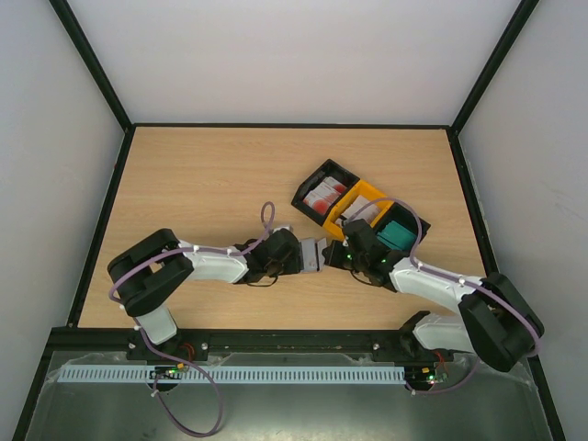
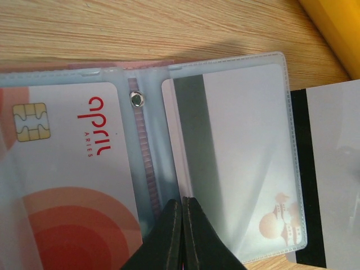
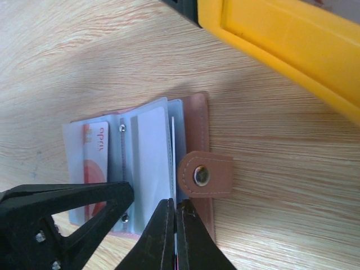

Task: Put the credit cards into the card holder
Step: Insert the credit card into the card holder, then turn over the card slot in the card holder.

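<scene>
Both pinched shut, left gripper and right gripper crowd the open card holder on the tabletop, yellow tray just beside, a dark-striped credit card beside its sleeves.

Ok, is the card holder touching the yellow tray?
Apart. The right wrist view shows a strip of bare wooden tabletop between the card holder and the yellow tray.
</scene>
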### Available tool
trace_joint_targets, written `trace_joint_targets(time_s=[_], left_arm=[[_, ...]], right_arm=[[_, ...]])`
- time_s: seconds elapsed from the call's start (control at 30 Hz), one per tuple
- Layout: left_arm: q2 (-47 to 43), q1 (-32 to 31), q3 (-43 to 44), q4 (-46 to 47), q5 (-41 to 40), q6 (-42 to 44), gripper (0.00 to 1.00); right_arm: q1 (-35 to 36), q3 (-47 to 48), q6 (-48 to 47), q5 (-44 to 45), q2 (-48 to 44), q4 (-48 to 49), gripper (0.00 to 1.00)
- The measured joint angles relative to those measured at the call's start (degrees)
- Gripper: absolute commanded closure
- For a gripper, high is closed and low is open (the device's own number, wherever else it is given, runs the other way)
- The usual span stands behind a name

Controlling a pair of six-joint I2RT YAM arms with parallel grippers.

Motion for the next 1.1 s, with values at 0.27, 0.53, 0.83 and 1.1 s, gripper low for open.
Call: trace_joint_targets(time_s=[0.27, 0.53, 0.83, 1.1], left_arm=[[-0.04, 0.00, 0.00, -0.02, -0.04, 0.00, 0.94], [-1.44, -0.13, -0.17, -2.47, -3.58, -0.24, 0.92], [-5.90, -0.11, -2.51, -6.80, -6.73, -0.31, 0.89], [-10.88, 0.68, -3.06, -7.78, -8.72, -0.28, 0.87]], right_arm=[[0.00, -0.02, 1.68, -2.62, -0.28, 2.47, 0.98], [0.04, -0.02, 2.54, -4.48, 0.98, 4.76, 0.98], [0.22, -0.02, 2.71, -6.62, 3.61, 7.32, 0.98], [1.66, 0.02, 4.09, -8.85, 6.82, 11.37, 0.98]])
